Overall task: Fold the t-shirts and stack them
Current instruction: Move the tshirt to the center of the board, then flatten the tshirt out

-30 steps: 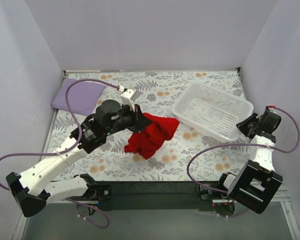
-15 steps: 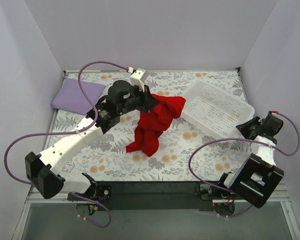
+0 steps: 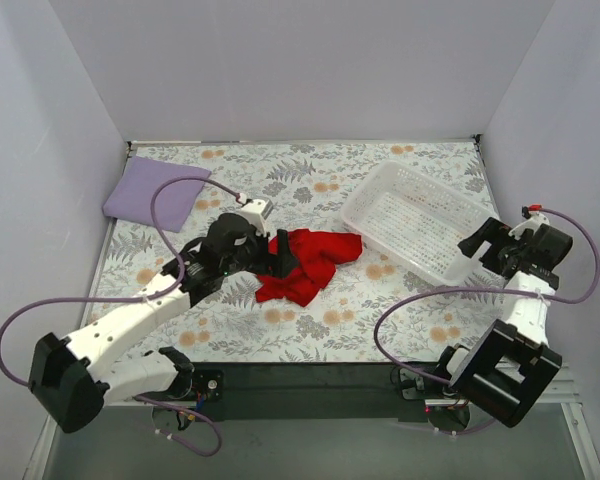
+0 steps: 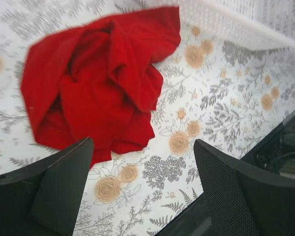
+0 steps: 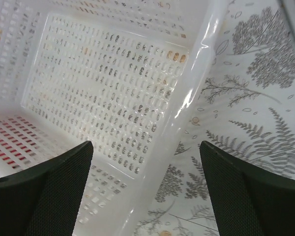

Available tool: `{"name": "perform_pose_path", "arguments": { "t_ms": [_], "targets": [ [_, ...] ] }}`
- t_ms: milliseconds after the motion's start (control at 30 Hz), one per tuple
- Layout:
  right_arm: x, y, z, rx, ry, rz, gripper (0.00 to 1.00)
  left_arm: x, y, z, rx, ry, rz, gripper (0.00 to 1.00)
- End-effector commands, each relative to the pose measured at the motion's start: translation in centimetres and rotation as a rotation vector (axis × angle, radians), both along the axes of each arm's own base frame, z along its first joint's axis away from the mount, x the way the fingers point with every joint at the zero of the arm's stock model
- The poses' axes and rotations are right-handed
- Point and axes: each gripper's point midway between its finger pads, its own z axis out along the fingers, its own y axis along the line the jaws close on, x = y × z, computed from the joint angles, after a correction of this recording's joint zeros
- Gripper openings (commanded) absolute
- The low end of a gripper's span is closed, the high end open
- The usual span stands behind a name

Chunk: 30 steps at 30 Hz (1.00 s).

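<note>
We see the white plastic lattice basket (image 3: 400,245) on the grey floral-print cloth (image 3: 320,330), just right of the red t-shirt (image 3: 315,262); whether they touch we cannot tell. The shirt lies mid-table as a crumpled, soft heap. The left gripper (image 3: 280,256) hangs at its left edge, and the black wrist hides part of the cloth. Its fingers (image 4: 64,187) are spread, with nothing between them. The right gripper (image 3: 477,243) also stands wide apart and empty, facing the basket's glossy rim. The lavender t-shirt (image 3: 155,190) lies flat in the far left corner, and a purple cable (image 3: 152,205) crosses it.
</note>
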Motion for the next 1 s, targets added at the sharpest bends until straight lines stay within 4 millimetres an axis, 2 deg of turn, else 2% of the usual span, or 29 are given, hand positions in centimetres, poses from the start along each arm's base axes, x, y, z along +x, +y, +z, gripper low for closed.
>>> {"name": "perform_pose_path", "arguments": {
  "t_ms": [0, 67, 100, 133, 167, 200, 267, 300, 333, 367, 400, 433, 500, 533, 567, 633, 700, 933, 967],
  "targets": [
    [-0.8, -0.7, 4.1, -0.33, -0.11, 0.2, 0.96, 0.3, 4.1, 3.4, 0.037, -0.153, 0.129, 0.82],
    [-1.3, 0.1, 5.0, -0.407, -0.154, 0.291, 0.98, 0.0, 5.7, 3.1, 0.066, -0.181, 0.166, 0.82],
    [-2.2, 1.1, 5.6, -0.435, -0.171, 0.352, 0.98, -0.3, 6.3, 2.7, 0.079, -0.186, 0.176, 0.82],
    [-2.7, 2.6, 6.1, -0.512, -0.236, 0.512, 0.98, -0.9, 7.2, 2.6, 0.078, -0.212, 0.186, 0.83],
    [-3.4, 3.9, 6.7, -0.548, -0.282, 0.592, 0.98, -1.1, 7.8, 2.6, 0.078, -0.227, 0.199, 0.83],
    [-4.6, 6.1, 6.8, -0.512, -0.322, 0.697, 0.98, -1.4, 8.1, 2.6, 0.075, -0.24, 0.199, 0.83],
    [-5.2, 8.0, 7.7, -0.606, -0.422, 0.855, 0.98, -2.2, 9.0, 3.1, 0.051, -0.294, 0.202, 0.86],
    [-6.0, 9.7, 7.9, -0.567, -0.459, 0.919, 0.98, -2.4, 9.2, 3.7, 0.034, -0.308, 0.211, 0.87],
    [-6.1, 10.7, 8.7, -0.579, -0.498, 0.973, 0.98, -2.5, 9.4, 4.2, 0.017, -0.326, 0.217, 0.88],
    [-6.3, 12.7, 8.7, -0.593, -0.547, 1.095, 0.98, -2.7, 9.8, 4.8, -0.003, -0.352, 0.227, 0.91],
    [-6.5, 13.8, 8.7, -0.59, -0.551, 1.154, 0.98, -2.8, 10.0, 5.1, -0.009, -0.364, 0.237, 0.92],
    [-7.0, 16.3, 9.0, -0.586, -0.581, 1.274, 0.98, -2.9, 10.2, 5.2, -0.013, -0.372, 0.245, 0.94],
    [-6.7, 17.8, 8.0, -0.584, -0.523, 1.369, 0.98, -2.9, 10.7, 5.6, -0.025, -0.39, 0.267, 0.98],
    [-6.6, 19.4, 8.5, -0.594, -0.532, 1.436, 0.98, -2.9, 10.8, 5.7, -0.029, -0.394, 0.269, 0.98],
    [-5.3, 20.0, 7.6, -0.568, -0.449, 1.463, 0.98, -2.9, 10.8, 5.7, -0.029, -0.394, 0.273, 0.98],
    [-4.7, 19.9, 7.1, -0.578, -0.385, 1.453, 0.98, -2.9, 10.9, 5.8, -0.03, -0.396, 0.274, 0.98],
    [-2.4, 19.1, 6.8, -0.622, -0.279, 1.409, 0.98, -2.8, 10.9, 5.7, -0.025, -0.391, 0.279, 0.98],
    [2.7, 19.0, 5.5, -0.801, -0.147, 1.322, 0.98, -2.4, 10.7, 5.1, -0.001, -0.372, 0.279, 0.98],
    [3.2, 19.1, 4.8, -0.806, -0.119, 1.32, 0.97, -2.4, 10.7, 5.1, 0.002, -0.37, 0.281, 0.98]
  ]
}}
